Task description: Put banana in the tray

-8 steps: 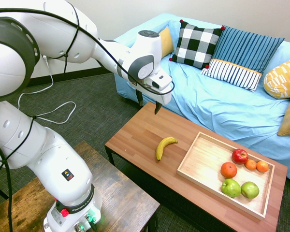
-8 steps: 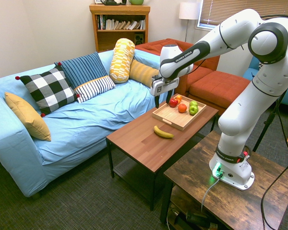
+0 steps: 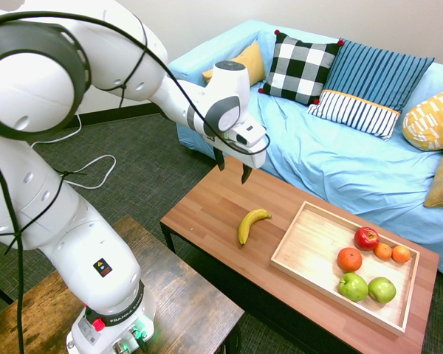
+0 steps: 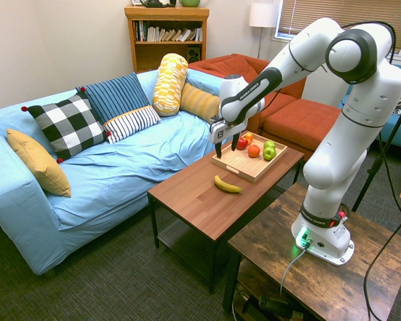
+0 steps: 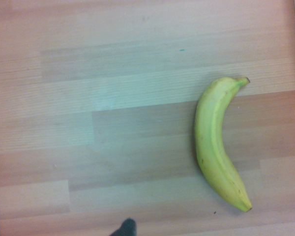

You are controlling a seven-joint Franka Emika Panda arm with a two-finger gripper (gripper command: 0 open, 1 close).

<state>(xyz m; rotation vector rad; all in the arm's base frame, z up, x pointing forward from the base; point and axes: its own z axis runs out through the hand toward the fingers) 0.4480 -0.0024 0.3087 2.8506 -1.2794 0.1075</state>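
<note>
A curved yellow banana lies flat on the reddish-brown table, a short way from the open end of the tray. The pale wooden tray sits on the same table and holds several apples and oranges. My gripper hangs open in the air above the table, up and away from the banana. Nothing is between its two dark fingers.
A red apple, two green apples and several oranges fill the tray's far end. A blue sofa with cushions runs along the table's far side. A darker side table carries the arm's base.
The gripper has come lower and a little closer to the banana, tilting slightly. The banana and the fruit in the tray have not moved.
</note>
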